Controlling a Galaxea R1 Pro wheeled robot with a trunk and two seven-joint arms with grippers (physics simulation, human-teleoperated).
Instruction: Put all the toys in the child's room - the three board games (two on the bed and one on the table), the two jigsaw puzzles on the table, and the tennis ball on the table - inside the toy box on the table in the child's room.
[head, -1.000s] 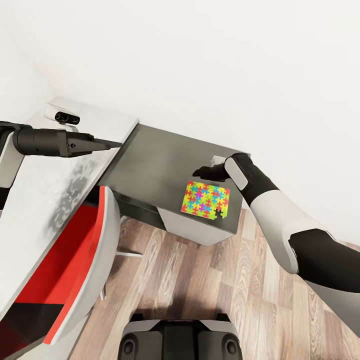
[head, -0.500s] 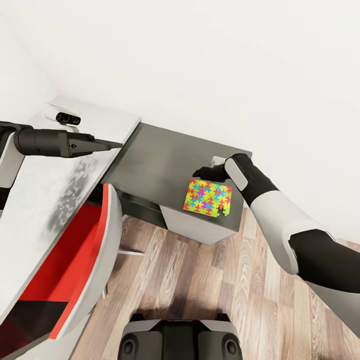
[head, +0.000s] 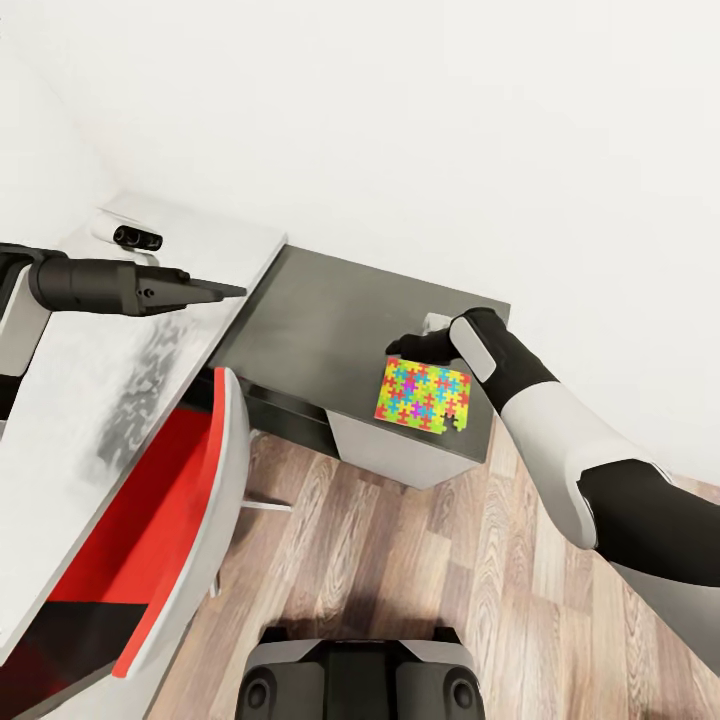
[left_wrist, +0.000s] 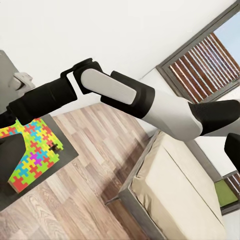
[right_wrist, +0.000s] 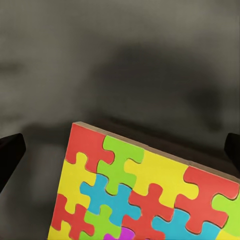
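One jigsaw puzzle (head: 424, 394), a flat slab of bright interlocking pieces, lies on the dark grey cabinet top (head: 330, 320) close to its front right corner. My right gripper (head: 408, 348) hangs just behind the puzzle's far edge. In the right wrist view that gripper (right_wrist: 121, 149) is open wide, both fingertips (right_wrist: 10, 152) at the picture's sides and the puzzle (right_wrist: 140, 190) between and beyond them, untouched. My left gripper (head: 218, 291) floats over the pale table (head: 80, 390), empty, its fingers (left_wrist: 10, 150) spread apart. The puzzle (left_wrist: 32, 160) and the cream bed (left_wrist: 175, 195) appear in the left wrist view.
A red chair (head: 150, 520) is tucked against the table's front edge. A small white and black device (head: 128, 233) rests at the table's far corner. The white wall (head: 450, 150) runs right behind the cabinet. Wood-plank floor (head: 430, 590) lies open in front.
The whole picture has drifted slightly to the right. Both arms hold almost still, and the puzzle lies where it was on the cabinet.
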